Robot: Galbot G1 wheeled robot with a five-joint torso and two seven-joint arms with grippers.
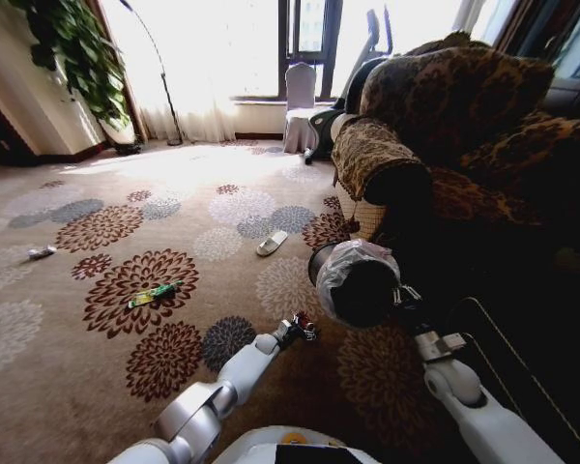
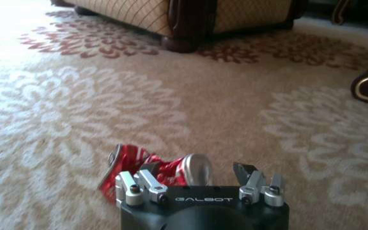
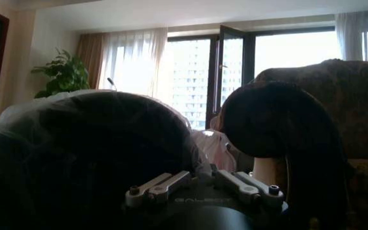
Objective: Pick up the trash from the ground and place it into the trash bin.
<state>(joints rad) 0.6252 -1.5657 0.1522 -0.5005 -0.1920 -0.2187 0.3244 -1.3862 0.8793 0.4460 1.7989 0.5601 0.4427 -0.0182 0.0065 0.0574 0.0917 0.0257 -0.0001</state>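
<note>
A crushed red can [image 2: 161, 168] lies on the carpet between the fingers of my left gripper [image 2: 197, 184], which is open; the can sits against one finger, with a gap to the other. That gripper [image 1: 298, 331] is low over the floor ahead of me. My right gripper [image 1: 406, 300] is shut on the rim of the trash bin [image 1: 358, 282], a black bucket with a shiny clear liner, held up off the floor and tipped sideways. The bin [image 3: 88, 153] bulks right in front of the right gripper [image 3: 206, 179]. A green wrapper [image 1: 155, 294] and a white scrap [image 1: 42, 252] lie farther left.
A patterned sofa [image 1: 464, 126] fills the right side, its wooden foot [image 2: 180, 44] well beyond the left gripper. A white slipper [image 1: 272, 243] lies on the flowered carpet. A potted plant [image 1: 72, 48], a floor lamp and a covered chair [image 1: 300, 106] stand by the windows.
</note>
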